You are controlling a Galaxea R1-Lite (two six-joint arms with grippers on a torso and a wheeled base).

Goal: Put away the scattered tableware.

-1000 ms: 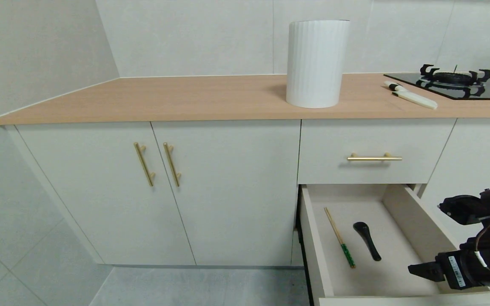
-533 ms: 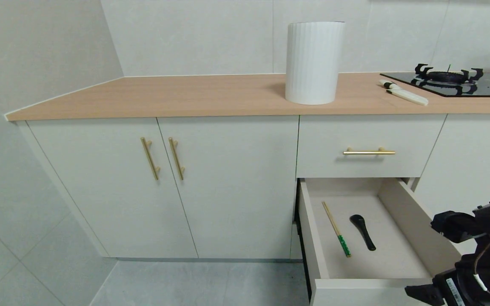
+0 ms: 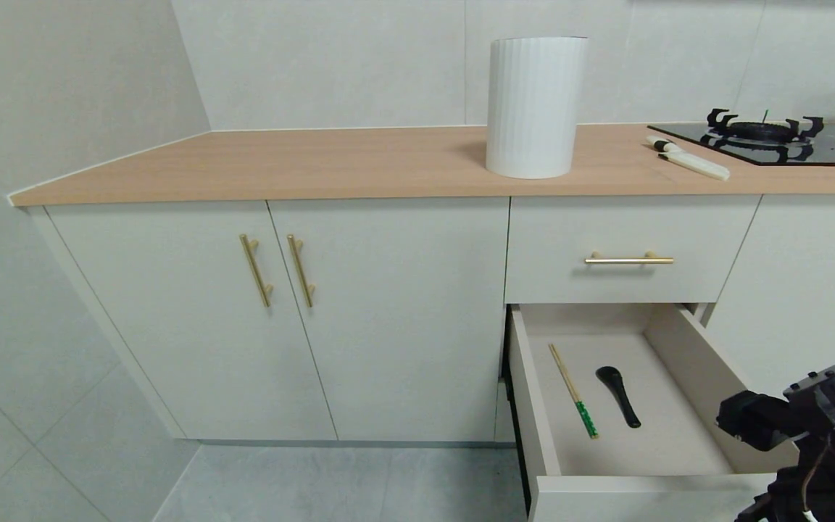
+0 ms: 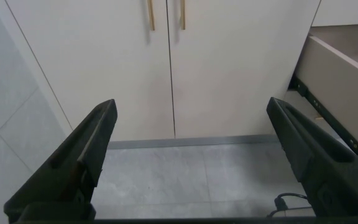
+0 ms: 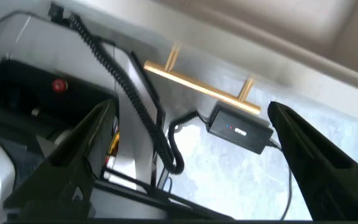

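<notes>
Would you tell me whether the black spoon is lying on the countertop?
No, the black spoon lies inside the open drawer, beside the chopsticks.

One white ribbed cylindrical container stands on the one wood-topped surface. One cream-coloured knife lies to its right. One black glass hob at the far right carries two burner grates, the second cut off by the edge.

Below are two pale cabinet doors and two drawers: one shut drawer and one open drawer.

There are four gold bar handles: two upright, one level, and one more level handle in the right wrist view.

The open drawer holds one black spoon and wooden chopsticks with green ends, seemingly two lying together.

There are two pincers, the left pincer and the right pincer, each with two fingers spread apart.
</notes>
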